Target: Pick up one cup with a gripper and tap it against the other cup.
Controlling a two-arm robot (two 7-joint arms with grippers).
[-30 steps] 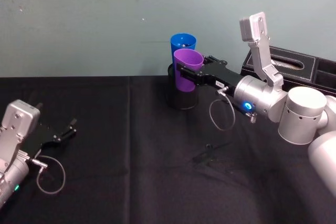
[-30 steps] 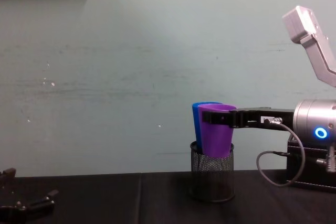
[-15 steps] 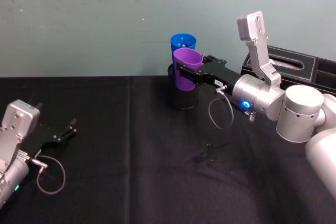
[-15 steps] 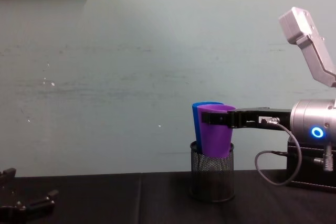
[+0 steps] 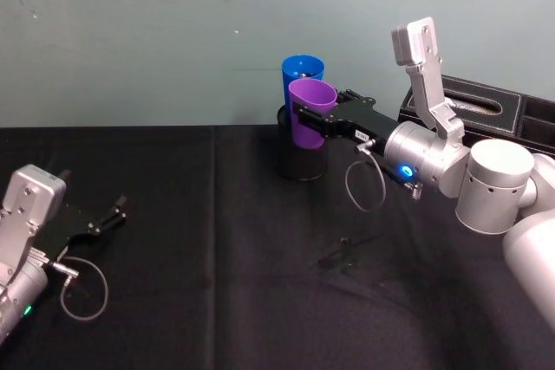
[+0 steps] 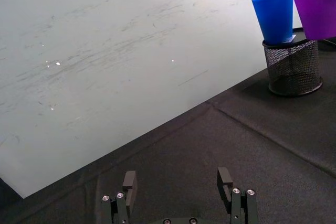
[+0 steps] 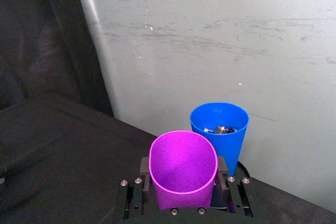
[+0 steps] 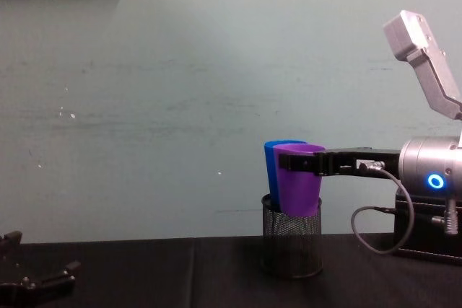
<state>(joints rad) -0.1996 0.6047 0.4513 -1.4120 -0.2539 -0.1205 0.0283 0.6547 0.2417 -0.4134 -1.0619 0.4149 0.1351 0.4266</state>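
My right gripper [image 5: 305,119] is shut on the purple cup [image 5: 309,113], clamping it just below the rim and holding it upright in the air. The purple cup [image 8: 298,187] hangs right in front of the blue cup [image 5: 301,76], which stands upright in a black mesh pen holder [image 8: 291,245] at the back of the table. In the right wrist view the purple cup [image 7: 183,169] sits between the black fingers, with the blue cup [image 7: 220,129] just beyond it; whether they touch I cannot tell. My left gripper [image 5: 108,214] rests open at the near left, with nothing between its fingers.
A black cloth [image 5: 217,283] covers the table. A black box [image 5: 486,106] stands at the back right, behind my right arm. A pale green wall [image 8: 180,106] rises directly behind the pen holder. A small dark object [image 5: 340,253] lies on the cloth near the middle.
The right gripper and the purple cup have barely shifted, holding by the blue cup. The left arm has not moved.
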